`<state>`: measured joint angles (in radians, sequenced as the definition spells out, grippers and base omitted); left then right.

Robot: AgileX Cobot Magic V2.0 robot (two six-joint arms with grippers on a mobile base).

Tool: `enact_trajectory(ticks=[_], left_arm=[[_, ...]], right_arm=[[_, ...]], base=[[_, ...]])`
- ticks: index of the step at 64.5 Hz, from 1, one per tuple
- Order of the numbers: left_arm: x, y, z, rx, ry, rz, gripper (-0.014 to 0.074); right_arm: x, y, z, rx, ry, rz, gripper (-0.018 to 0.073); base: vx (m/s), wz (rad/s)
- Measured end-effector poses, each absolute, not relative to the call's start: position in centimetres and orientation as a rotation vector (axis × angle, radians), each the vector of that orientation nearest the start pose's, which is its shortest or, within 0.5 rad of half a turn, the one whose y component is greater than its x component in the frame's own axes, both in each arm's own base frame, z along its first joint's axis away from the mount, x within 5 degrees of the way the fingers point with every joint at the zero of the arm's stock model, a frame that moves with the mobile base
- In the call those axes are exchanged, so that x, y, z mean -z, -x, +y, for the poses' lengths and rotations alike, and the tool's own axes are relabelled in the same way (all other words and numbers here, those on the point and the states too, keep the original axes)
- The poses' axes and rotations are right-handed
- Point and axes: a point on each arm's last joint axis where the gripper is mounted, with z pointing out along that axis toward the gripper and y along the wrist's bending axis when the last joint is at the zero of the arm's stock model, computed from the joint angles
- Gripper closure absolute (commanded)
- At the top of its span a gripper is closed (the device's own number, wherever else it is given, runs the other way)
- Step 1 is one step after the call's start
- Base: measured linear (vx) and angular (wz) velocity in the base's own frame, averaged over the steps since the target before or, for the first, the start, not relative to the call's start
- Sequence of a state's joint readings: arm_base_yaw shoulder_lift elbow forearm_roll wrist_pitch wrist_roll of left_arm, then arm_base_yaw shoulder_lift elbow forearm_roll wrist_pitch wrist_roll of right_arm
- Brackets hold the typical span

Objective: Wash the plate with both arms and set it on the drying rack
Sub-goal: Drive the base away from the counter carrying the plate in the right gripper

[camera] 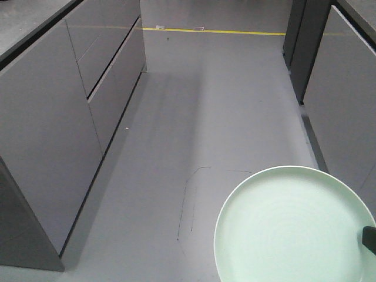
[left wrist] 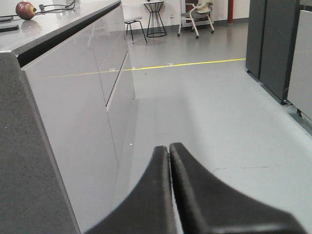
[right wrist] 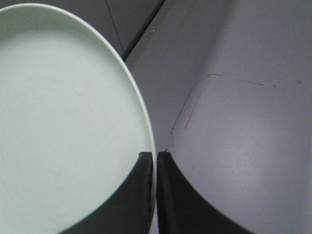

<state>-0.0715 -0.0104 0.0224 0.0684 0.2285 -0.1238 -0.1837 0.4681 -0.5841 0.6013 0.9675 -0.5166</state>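
exterior front-facing view: a grey floor (camera: 223,117) fills the aisle between a long run of grey cabinets (camera: 53,135) on the left and more grey cabinet fronts (camera: 341,100) on the right. the pale mint-green plate (camera: 291,229) sits at the lower right of this view, held up over the floor, with its ringed inner face toward the camera. in the right wrist view the right end effector (right wrist: 156,155) is clamped on the plate's rim, one black finger on the inner face and the other just outside the edge. in the left wrist view the left end effector (left wrist: 168,146) has its two black fingers pressed together with nothing between them, pointing along the aisle beside the left cabinets. a thin yellow line (camera: 217,31) crosses the floor at the far end. beyond it stand a chair (left wrist: 197,12) and a wire-frame stool (left wrist: 155,17). a small red fruit (left wrist: 25,9) rests on the desk (left wrist: 53,24) above the left cabinets.
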Motion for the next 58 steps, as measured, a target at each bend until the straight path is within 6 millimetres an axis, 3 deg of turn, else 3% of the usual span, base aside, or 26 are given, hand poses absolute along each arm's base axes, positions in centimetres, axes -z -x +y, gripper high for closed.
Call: enact_trajectory(ticks=[58], left_arm=[[-18.55,-5.55,-0.26,0.082,-0.001,1.724,0.0603]], right_arm=[[-30.69,-7.61,2.9,-0.356,0.216,2.165,0.0561]], base=[[0.28,0.06]])
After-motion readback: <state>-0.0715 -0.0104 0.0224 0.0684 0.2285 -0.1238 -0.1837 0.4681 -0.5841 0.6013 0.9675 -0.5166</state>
